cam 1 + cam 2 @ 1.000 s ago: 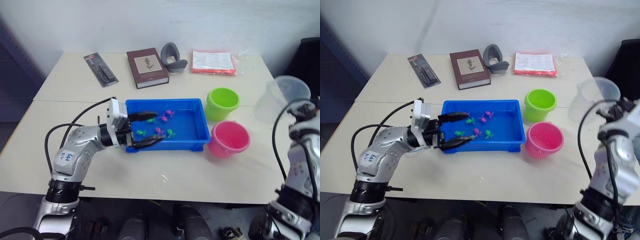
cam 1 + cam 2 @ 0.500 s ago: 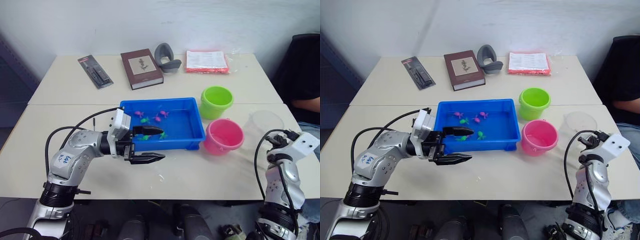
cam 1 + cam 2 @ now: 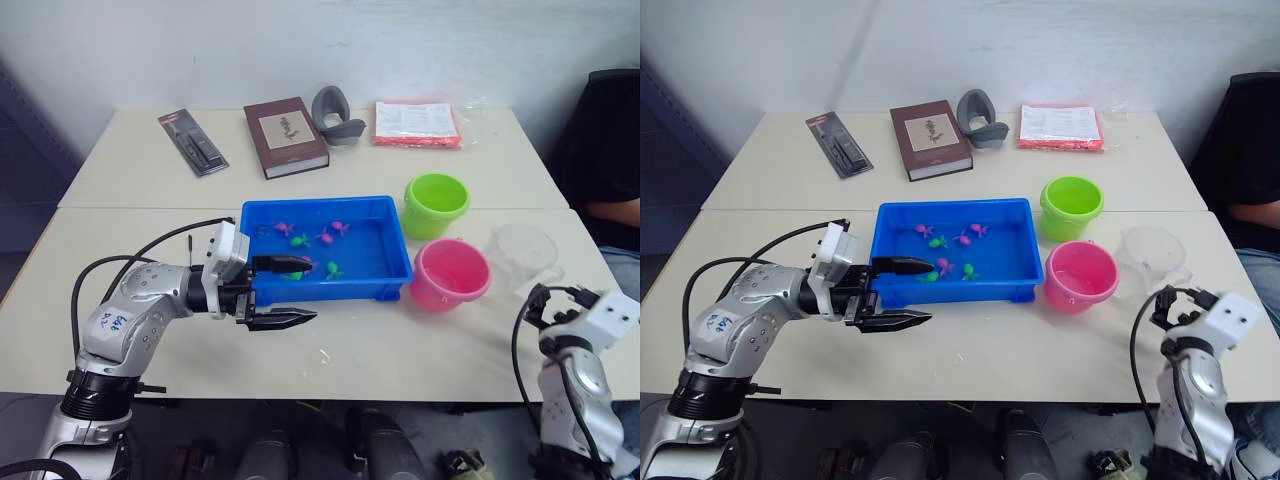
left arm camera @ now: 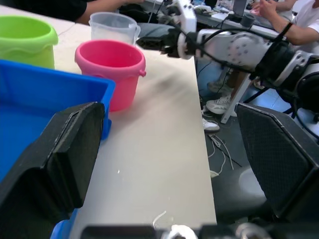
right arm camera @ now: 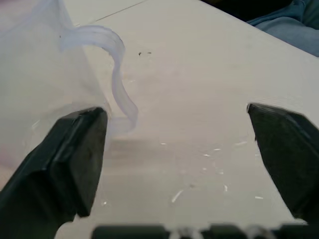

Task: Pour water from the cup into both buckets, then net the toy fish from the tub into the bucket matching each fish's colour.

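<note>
The clear cup stands upright on the table, to the right of the pink bucket. My right gripper is open just in front of it, with the cup's handle near one finger and nothing gripped. The lime green bucket stands behind the pink one. Several pink and green toy fish lie in the blue tub. My left gripper is open at the tub's near left corner, one finger over the rim and the other over the table.
A brown book, a black packet, a grey holder and a red-edged paper packet lie along the far side of the table. A person in dark clothes sits at the right.
The cup has come down from the air onto the table and my right gripper has opened and let it go. My left gripper has drawn back from above the tub to above its near corner.
</note>
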`<control>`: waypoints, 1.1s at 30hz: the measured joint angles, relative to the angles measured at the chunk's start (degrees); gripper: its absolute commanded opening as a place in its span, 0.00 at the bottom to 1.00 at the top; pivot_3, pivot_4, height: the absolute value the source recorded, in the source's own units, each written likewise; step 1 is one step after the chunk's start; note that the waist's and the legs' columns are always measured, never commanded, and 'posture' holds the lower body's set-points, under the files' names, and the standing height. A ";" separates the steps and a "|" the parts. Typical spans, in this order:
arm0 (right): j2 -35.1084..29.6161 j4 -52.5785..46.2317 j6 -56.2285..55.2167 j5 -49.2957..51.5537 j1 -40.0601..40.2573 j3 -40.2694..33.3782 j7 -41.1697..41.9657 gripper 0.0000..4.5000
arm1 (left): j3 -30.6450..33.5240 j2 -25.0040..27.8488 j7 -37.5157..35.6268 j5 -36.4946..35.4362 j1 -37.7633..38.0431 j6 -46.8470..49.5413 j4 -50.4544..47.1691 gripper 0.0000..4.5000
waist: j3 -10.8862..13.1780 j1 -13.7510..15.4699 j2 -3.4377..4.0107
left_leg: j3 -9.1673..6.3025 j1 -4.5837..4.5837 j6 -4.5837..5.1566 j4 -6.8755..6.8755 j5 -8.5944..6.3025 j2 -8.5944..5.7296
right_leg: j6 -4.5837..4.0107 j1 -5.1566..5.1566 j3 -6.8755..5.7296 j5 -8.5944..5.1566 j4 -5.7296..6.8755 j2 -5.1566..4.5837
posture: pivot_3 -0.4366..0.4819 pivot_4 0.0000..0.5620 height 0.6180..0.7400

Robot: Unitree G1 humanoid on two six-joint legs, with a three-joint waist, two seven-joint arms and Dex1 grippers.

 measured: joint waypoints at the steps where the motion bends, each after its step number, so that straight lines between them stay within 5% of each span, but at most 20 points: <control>1: 0.40 -2.99 1.58 2.32 2.80 -0.23 0.30 0.99 | 0.85 0.48 0.08 0.00 0.74 0.02 0.03 1.00 | 0.00 -0.02 0.00 | -0.01 0.00 0.06 0.01 -0.04 0.00 | 0.00 0.00 -0.01 0.00 -0.04 0.00 | 0.48 0.27 1.00; 4: -1.78 -15.66 6.21 12.26 15.16 0.20 7.29 0.99 | 5.05 3.03 0.76 0.26 5.01 -0.89 0.79 1.00 | 0.02 -0.19 0.08 | 0.01 0.00 0.12 -0.16 -0.10 0.02 | -0.08 0.01 0.00 -0.06 -0.03 -0.01 | 0.48 0.27 1.00; 8: -13.49 -26.12 8.41 22.41 26.41 0.33 23.12 0.99 | 12.88 4.43 3.11 1.70 9.24 -5.14 2.17 1.00 | 0.08 -0.16 -0.14 | 0.02 0.05 0.22 -0.09 -0.16 0.03 | -0.04 0.14 -0.01 -0.05 -0.07 0.00 | 0.48 0.27 1.00; 14: -26.20 -24.80 -6.84 11.16 25.96 4.03 45.51 0.99 | 24.11 6.81 5.16 7.53 20.98 -14.25 9.88 1.00 | 0.07 0.17 -0.49 | -0.04 0.17 0.23 -0.09 -0.24 0.05 | -0.05 0.07 -0.15 -0.07 -0.20 0.08 | 0.48 0.27 1.00; 22: -26.36 -19.14 -21.10 7.57 18.56 10.98 59.77 0.99 | 35.30 6.08 19.55 13.73 33.16 -12.24 16.67 1.00 | 0.08 2.00 -0.84 | -0.08 0.02 0.36 -0.04 -0.45 0.05 | 0.00 0.09 -0.20 -0.03 -0.51 -0.09 | 0.48 0.27 1.00; 28: -26.59 -18.10 -21.97 6.25 15.86 15.07 61.21 0.99 | 36.09 3.77 28.91 13.52 28.89 -3.73 16.19 1.00 | 0.08 3.21 -0.85 | -0.06 -0.04 0.35 -0.01 -0.47 0.02 | -0.01 0.12 -0.29 -0.02 -0.52 -0.30 | 0.48 0.27 1.00; 33: -27.64 -17.82 -21.65 5.56 14.24 16.17 61.14 0.99 | 27.64 2.36 38.17 13.18 17.41 12.03 8.24 1.00 | 0.07 2.99 -0.85 | -0.05 -0.04 0.29 -0.01 -0.42 -0.03 | 0.04 0.13 -0.33 0.01 -0.44 -0.38 | 0.48 0.27 1.00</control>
